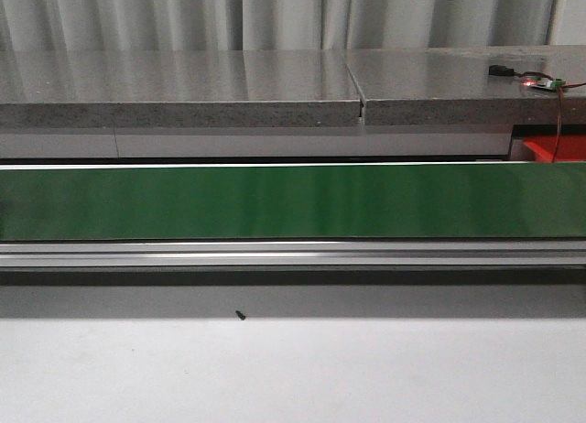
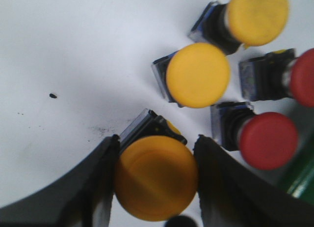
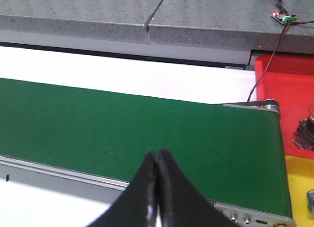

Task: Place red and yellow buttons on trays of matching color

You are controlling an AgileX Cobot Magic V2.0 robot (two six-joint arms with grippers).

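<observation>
left gripper (image 2: 154, 183) straddles a yellow button (image 2: 156, 184) held above the white tabletop (image 2: 73, 50); both fingers (image 2: 98, 187) sit against the sides of the cap, so it looks clamped on it, though whether it bears full force cannot be told. grip is taken across the wide cap, probably because that is the easiest part to reach from above. the other buttons lie on their sides in a loose cluster just beside it: two more yellow buttons (image 2: 197, 74), a red button (image 2: 267, 140) and a second red one (image 2: 304, 77) at the frame edge.

right gripper (image 3: 157, 160) is pressed shut on nothing and hovers over the green conveyor belt (image 3: 122, 124), seemingly parked out of the way. at the belt's end, in the right wrist view, are the red tray (image 3: 287, 97) with one button body (image 3: 306, 131) on it, and the yellow tray (image 3: 297, 180) beside it.

front view shows only the belt; neither arm appears there.

judgement: pick under way, most buttons not yet sorted.
</observation>
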